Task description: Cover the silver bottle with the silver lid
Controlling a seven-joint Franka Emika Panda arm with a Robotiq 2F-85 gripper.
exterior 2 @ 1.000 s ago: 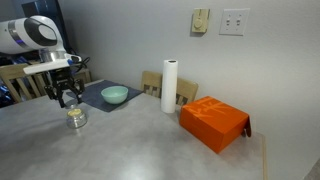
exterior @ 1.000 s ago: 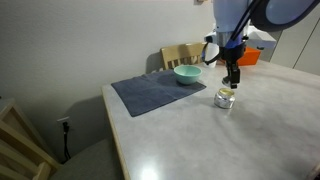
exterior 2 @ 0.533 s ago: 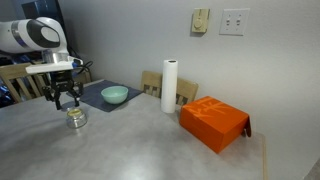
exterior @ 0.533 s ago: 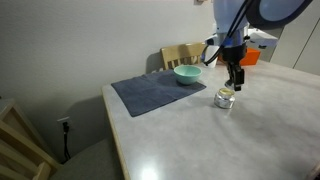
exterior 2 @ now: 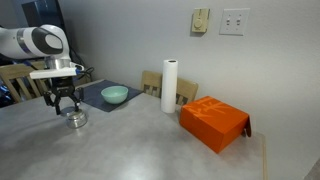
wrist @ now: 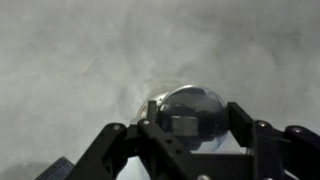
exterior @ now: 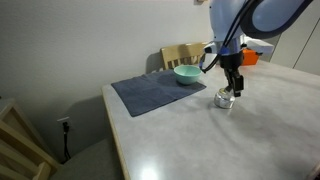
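Observation:
The silver bottle (exterior: 224, 101) stands on the grey table, right of the blue cloth; it also shows in an exterior view (exterior 2: 76, 121). My gripper (exterior: 232, 91) (exterior 2: 68, 108) hangs at a slight tilt just over the bottle's top. In the wrist view the gripper (wrist: 195, 118) has its two fingers closed on the edges of the round shiny silver lid (wrist: 190, 105), which fills the gap between them. The lid hides most of the bottle below it in that view. I cannot tell whether the lid touches the bottle's rim.
A teal bowl (exterior: 187, 74) (exterior 2: 114, 95) sits on the blue cloth (exterior: 150, 93) beside the bottle. A tall white roll (exterior 2: 170, 87) and an orange box (exterior 2: 213, 122) stand farther along the table. A wooden chair (exterior: 180, 54) stands behind the table.
My gripper has come down from a little above the bottle to right at its top. The bottle, bowl and cloth have not moved.

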